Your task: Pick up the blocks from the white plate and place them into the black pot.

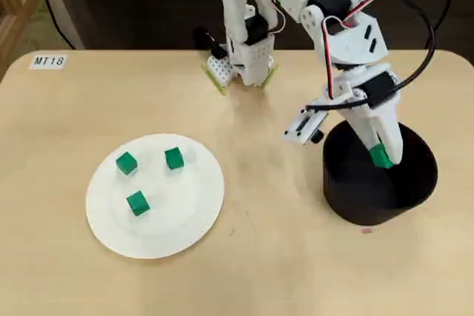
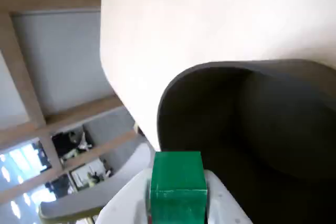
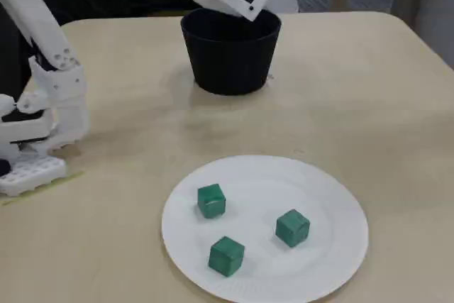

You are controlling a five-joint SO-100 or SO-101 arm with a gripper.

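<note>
In the overhead view my gripper (image 1: pixel 382 155) hangs over the open mouth of the black pot (image 1: pixel 342 199), shut on one green block (image 1: pixel 381 158). The wrist view looks down at that same block (image 2: pixel 177 187), pinched between the white fingers (image 2: pixel 223 205), with the pot's dark inside (image 2: pixel 262 114) right below it. Three more green blocks (image 1: pixel 127 162) (image 1: pixel 174 158) (image 1: pixel 138 203) lie apart on the white plate (image 1: pixel 181 216) at the left. In the fixed view the plate (image 3: pixel 326 196) is in front and the pot (image 3: pixel 230 62) behind it; the fingertips are hidden there.
The arm's white base (image 1: pixel 241 64) is clamped at the far table edge, seen at the left in the fixed view (image 3: pixel 35 140). A small label reading MT18 (image 1: pixel 49 61) sits in the far left corner. Bare tabletop lies between plate and pot.
</note>
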